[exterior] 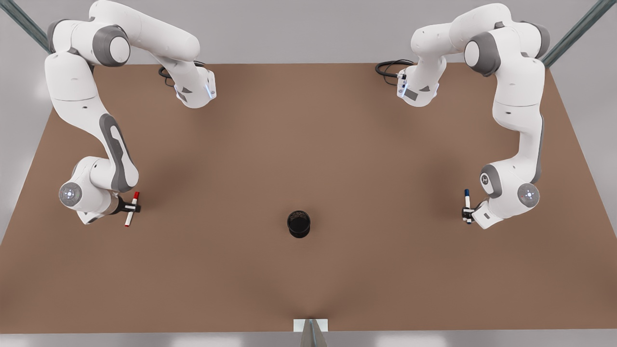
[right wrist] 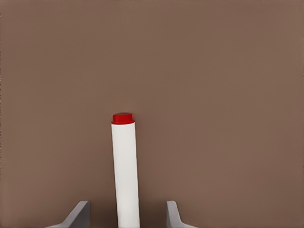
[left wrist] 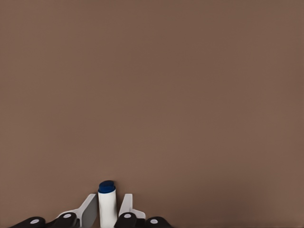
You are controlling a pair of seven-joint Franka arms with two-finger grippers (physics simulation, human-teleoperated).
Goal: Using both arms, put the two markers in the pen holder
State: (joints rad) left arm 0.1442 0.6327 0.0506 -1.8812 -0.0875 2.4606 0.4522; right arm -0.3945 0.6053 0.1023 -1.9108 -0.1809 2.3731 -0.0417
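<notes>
Brown table (exterior: 308,144), pen holder (exterior: 299,223) midway between both markers

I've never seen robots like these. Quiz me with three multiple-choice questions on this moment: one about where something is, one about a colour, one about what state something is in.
1. Where is the pen holder?
A. Between the two arms, on the table
B. In a gripper
C. Lying on its side at the table's edge

2. What colour caps the marker in the left gripper?
A. Green
B. Dark blue
C. Yellow

3. The red marker is:
A. Inside the holder
B. Lying on the table
C. Held in the right gripper

Answers: 1 A, it stands mid-table in the front view. 2 B, the left wrist view shows a blue end. 3 B, the open fingers flank it.
</notes>
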